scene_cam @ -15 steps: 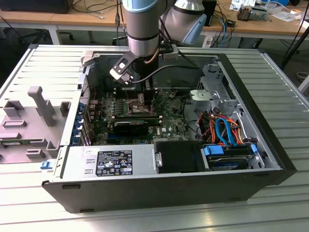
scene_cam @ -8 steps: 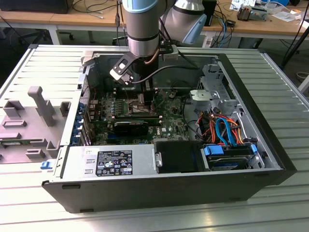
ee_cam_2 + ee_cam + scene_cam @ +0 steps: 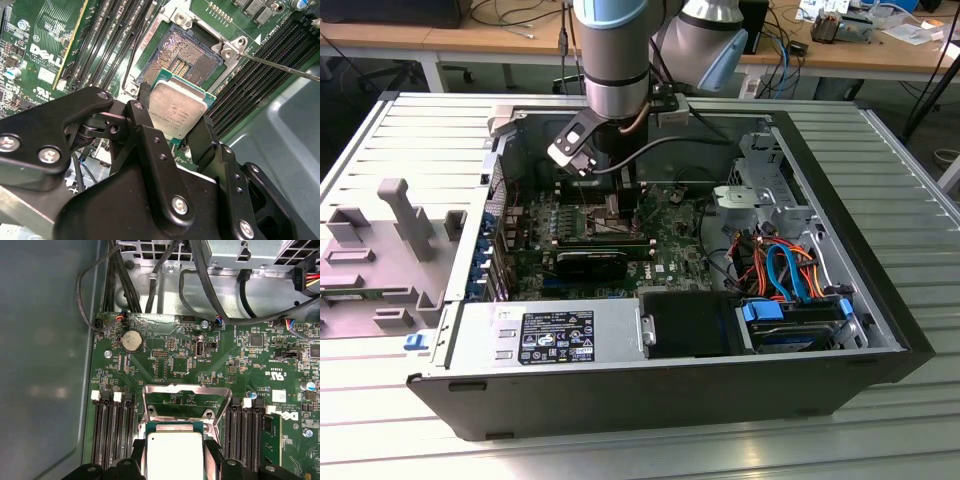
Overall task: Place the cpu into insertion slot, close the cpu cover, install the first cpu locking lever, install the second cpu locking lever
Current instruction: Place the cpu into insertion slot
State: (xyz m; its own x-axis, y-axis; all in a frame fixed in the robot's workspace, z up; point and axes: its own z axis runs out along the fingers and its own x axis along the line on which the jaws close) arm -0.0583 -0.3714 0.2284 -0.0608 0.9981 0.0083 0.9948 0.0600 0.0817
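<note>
The hand (image 3: 172, 125) grasps the cpu (image 3: 180, 105) by two opposite edges and holds it close over the bare, open slot (image 3: 185, 52) on the green board (image 3: 40, 30). The cover (image 3: 186, 388) stands raised. Judging by this, the chip is not yet seated, and closing the cover and fastening both levers are not yet done.

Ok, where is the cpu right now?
In the second wrist view the cpu is clamped in the gripper, at the edge of the open insertion slot, not yet seated.
</note>
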